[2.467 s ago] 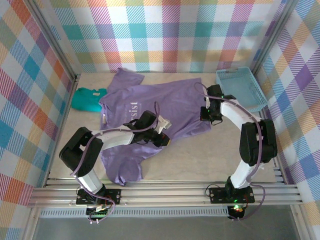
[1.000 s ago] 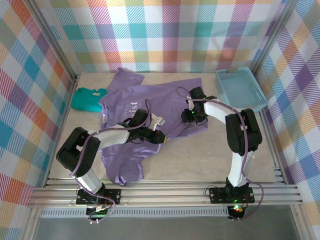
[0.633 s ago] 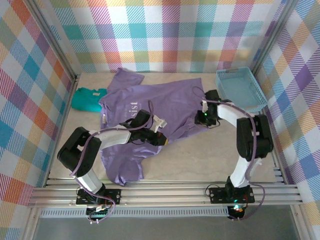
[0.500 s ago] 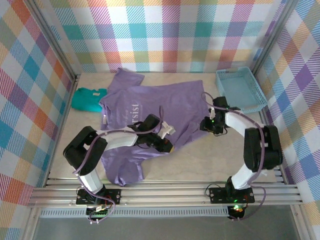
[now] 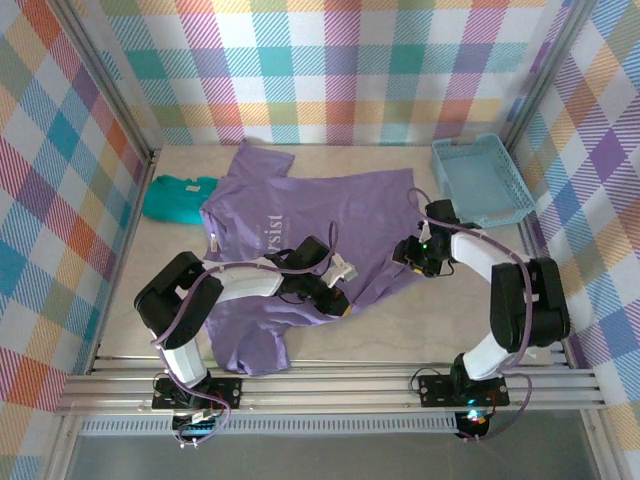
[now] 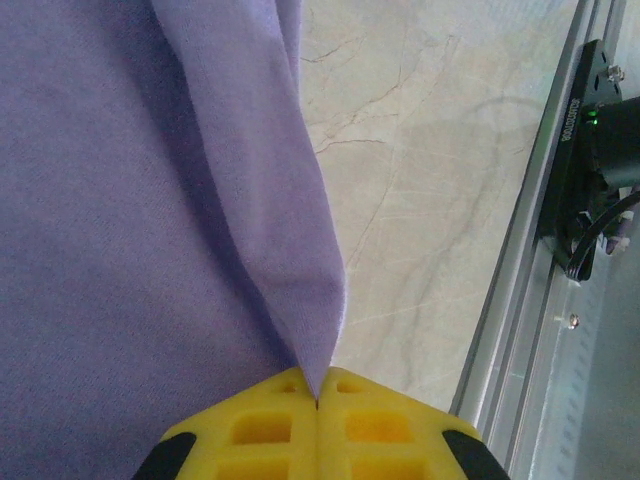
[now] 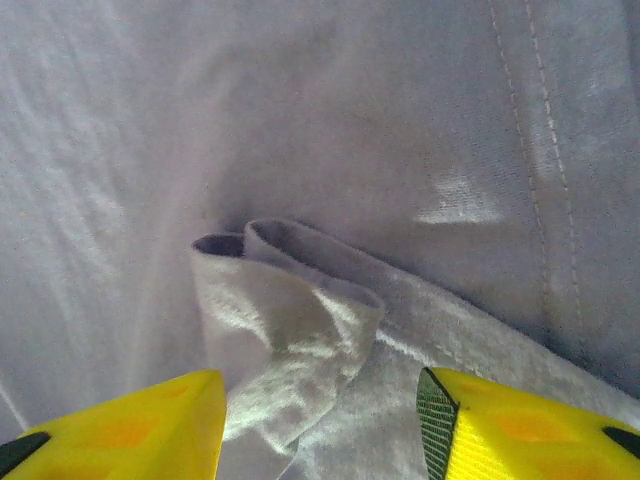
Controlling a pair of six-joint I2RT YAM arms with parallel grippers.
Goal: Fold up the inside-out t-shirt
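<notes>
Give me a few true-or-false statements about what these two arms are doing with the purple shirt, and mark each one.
1. The left gripper is pinched shut on a fold of the t-shirt. True.
2. The right gripper is clamped tight on the t-shirt. False: its jaws stand apart over a small fold of fabric.
3. The t-shirt lies in the blue basket. False: it is spread on the table, with the basket beside it.
4. A teal garment lies at the t-shirt's left side. True.

t-shirt point(image 5: 330, 215) on table point(image 5: 420, 320), folded garment point(image 5: 175, 197) left, basket point(image 5: 480, 180) right
</notes>
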